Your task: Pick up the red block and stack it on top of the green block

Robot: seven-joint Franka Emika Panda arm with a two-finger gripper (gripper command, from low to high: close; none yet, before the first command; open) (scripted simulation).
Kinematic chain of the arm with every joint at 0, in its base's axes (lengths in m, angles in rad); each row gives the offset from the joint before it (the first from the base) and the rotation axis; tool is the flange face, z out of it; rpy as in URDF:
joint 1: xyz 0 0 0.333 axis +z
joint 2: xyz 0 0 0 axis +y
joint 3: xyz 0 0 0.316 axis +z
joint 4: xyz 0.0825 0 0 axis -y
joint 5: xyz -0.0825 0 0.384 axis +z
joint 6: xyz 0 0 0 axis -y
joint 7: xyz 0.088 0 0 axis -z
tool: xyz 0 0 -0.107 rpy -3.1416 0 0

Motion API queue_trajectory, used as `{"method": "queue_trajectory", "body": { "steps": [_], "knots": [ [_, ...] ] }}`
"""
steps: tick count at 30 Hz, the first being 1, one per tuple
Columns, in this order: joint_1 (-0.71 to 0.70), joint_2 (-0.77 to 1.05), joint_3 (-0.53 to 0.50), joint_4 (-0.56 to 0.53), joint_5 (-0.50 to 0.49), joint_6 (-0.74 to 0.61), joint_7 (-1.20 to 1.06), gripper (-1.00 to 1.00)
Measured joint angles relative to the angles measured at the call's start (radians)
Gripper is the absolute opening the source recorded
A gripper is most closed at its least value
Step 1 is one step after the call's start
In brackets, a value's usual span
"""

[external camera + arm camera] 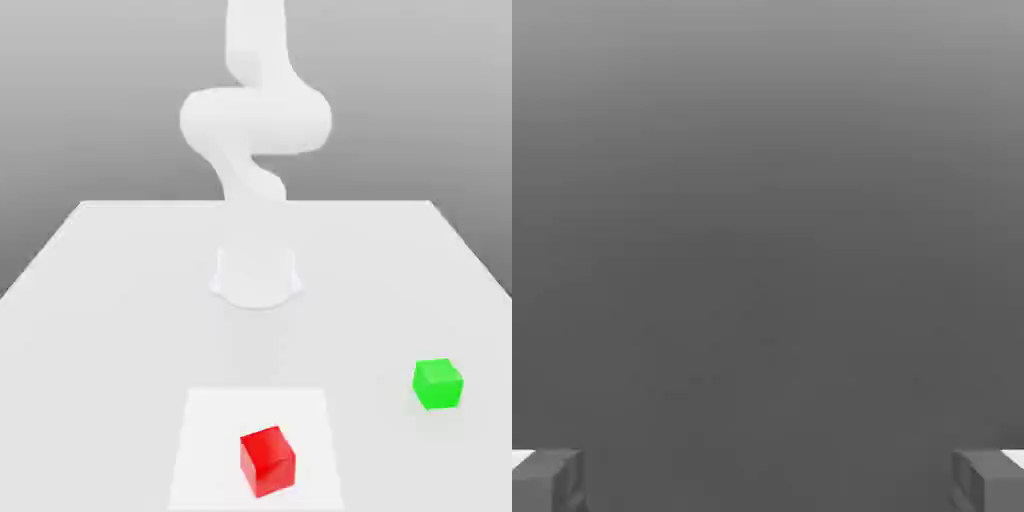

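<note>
The red block (267,461) sits on the table (100,300), well apart from the green block (438,383). The gripper (768,480) has its fingers (547,478) spread wide, seemingly holding nothing.

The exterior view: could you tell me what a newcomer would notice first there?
Two bright cubes on the white table: the red block near the front edge, and the green block apart from it toward the exterior view's right. Behind them rises the white arm.
</note>
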Motion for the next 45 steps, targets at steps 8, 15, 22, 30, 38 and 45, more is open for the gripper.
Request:
{"method": "queue_trajectory", "body": {
  "steps": [8, 15, 22, 30, 38, 45],
  "knots": [
    [0.059, 0.296, -0.047, -0.078, 0.022, 0.127, -0.134, 0.00],
    [0.088, 0.550, -0.066, -0.145, 0.045, 0.236, -0.252, 0.00],
    [0.091, 0.803, -0.060, -0.212, 0.035, 0.345, -0.346, 0.00],
    [0.071, 1.048, -0.034, -0.202, 0.055, 0.526, -0.387, -1.00],
    [0.077, 0.998, -0.042, -0.210, 0.045, 0.483, -0.381, -1.00],
    [0.130, 0.829, 0.016, -0.259, -0.003, 0.364, -0.452, -1.00]
  ]
}}
